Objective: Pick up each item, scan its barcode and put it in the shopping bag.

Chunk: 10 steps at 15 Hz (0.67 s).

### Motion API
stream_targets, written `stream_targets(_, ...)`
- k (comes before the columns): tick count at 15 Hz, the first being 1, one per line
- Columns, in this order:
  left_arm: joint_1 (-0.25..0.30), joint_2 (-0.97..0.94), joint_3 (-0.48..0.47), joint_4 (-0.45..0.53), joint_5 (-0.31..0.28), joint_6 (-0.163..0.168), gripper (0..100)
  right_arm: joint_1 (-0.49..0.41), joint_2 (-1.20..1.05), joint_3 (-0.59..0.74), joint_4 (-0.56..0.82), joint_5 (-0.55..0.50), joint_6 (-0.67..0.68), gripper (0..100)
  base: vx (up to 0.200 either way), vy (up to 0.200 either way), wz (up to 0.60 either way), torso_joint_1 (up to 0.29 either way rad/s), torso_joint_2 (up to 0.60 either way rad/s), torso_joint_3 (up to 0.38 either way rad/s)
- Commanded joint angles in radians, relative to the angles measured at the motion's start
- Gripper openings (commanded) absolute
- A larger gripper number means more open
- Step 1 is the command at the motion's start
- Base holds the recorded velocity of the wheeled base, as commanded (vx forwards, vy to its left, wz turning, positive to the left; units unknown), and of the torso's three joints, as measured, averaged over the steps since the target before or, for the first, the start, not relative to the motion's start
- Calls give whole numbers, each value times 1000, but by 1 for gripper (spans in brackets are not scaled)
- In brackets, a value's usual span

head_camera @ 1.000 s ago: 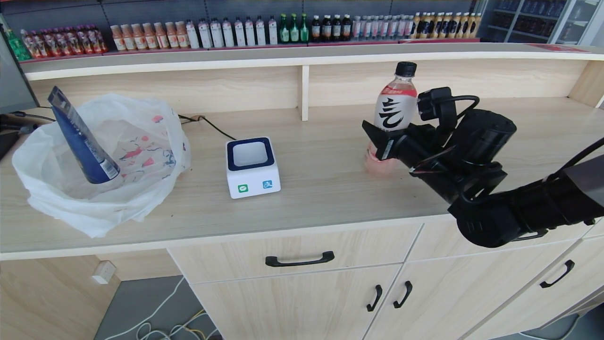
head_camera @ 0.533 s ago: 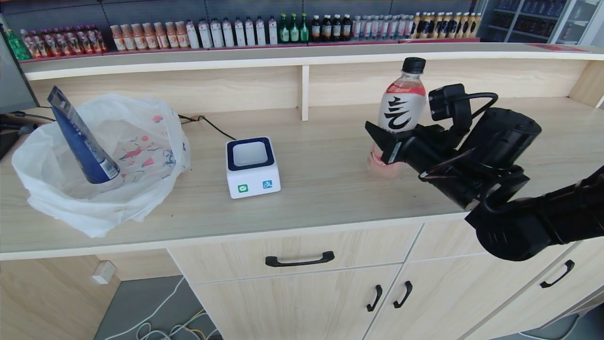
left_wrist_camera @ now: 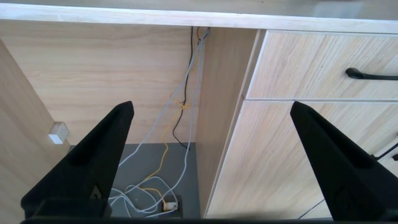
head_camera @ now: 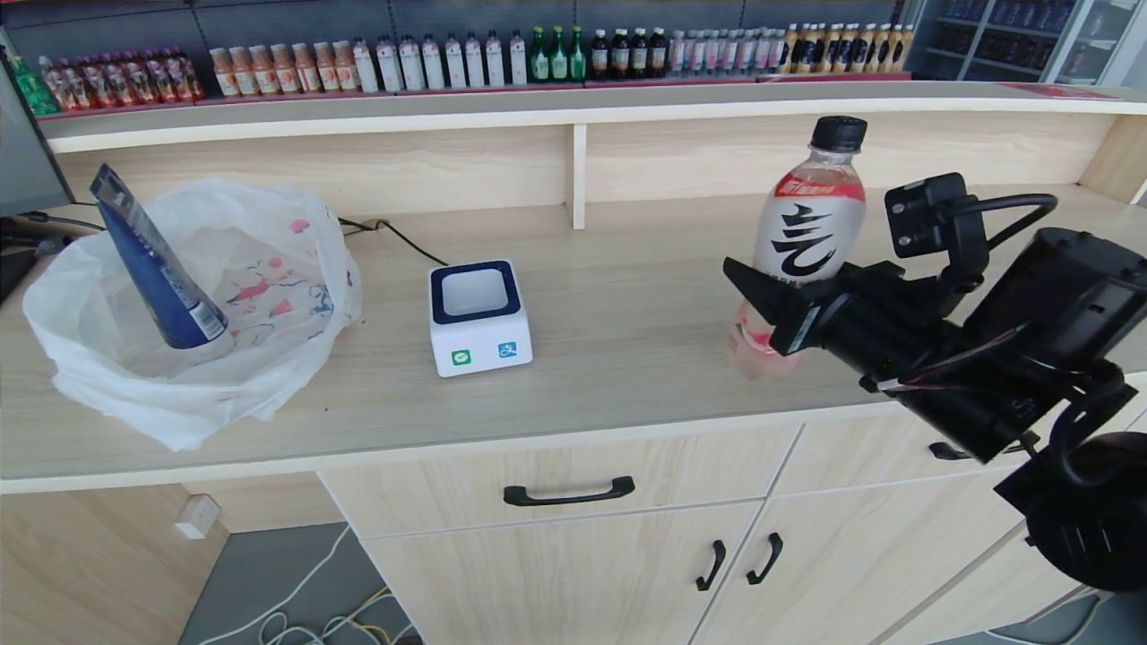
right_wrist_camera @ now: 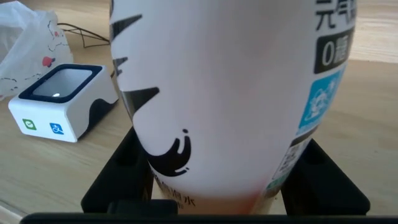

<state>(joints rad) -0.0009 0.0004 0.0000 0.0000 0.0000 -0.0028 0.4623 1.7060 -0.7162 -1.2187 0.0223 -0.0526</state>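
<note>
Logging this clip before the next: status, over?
Right gripper shut on bottle, upright. Left gripper open, down by cabinet. Nothing between bottle and scanner.

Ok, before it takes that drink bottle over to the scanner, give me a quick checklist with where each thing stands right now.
1. Hold: right gripper shut on drink bottle: ok.
2. Bottle upright, cap on: ok.
3. Barcode turned toward scanner: cannot tell.
4. Stretch of countertop between bottle and scanner free of things: ok.
5. Mouth of shopping bag open, blue tube leaning inside: ok.
6. Spare arm: left gripper open, low beside the cabinet: ok.
</note>
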Motion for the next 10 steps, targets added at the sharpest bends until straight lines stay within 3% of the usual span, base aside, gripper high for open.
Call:
stream_targets(1, 1, 0, 0, 0, 0, 0, 100, 22, -69, 113, -64, 1, -7, 0, 0, 0, 0, 0, 0, 0)
stream_targets(4, 1, 0, 0, 0, 0, 0, 100, 56, -71, 228, -191, 1, -18, 0, 0, 0, 0, 0, 0, 0)
stream_targets(10, 1, 0, 0, 0, 0, 0, 100, 75, -94, 319, -280, 1, -27, 0, 0, 0, 0, 0, 0, 0)
